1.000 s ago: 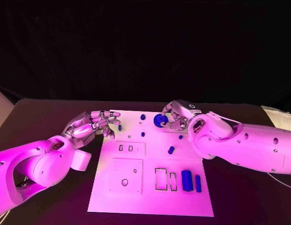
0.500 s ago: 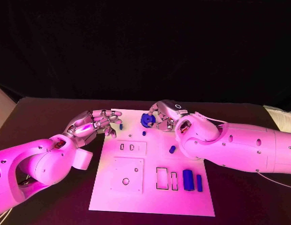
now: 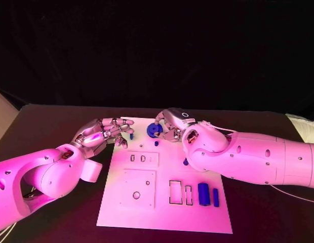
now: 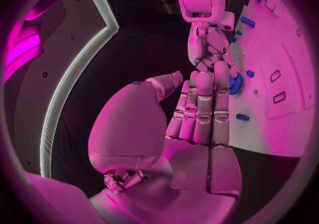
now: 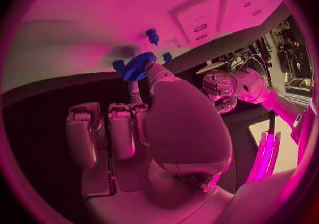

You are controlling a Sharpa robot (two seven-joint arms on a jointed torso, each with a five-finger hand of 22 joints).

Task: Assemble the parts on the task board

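Pinching a blue gear [image 3: 154, 130] in right robot hand [image 3: 173, 126], over task board's [image 3: 164, 202] far end; looks light, rigid, best held by toothed rim. Left wrist: left robot hand [image 4: 202, 108] empty, fingers straight. Right wrist: gear [image 5: 137, 66] at fingertips; peg beneath possibly hidden.

You've got the task board [image 3: 146, 202], white rect plate, flat mid-table, w/ rectangular slots & small holes. Blue gear [image 3: 154, 130] is off the board, held up over its far edge in the right hand [image 3: 173, 125], pinched at fingertips; teeth visible in right wrist view. Small blue peg [image 3: 131, 136] stands near far-left corner. Another small blue piece [image 3: 185, 162] lies mid-board. Two blue bars [image 3: 203, 194] sit side by side near the right edge, lengthwise
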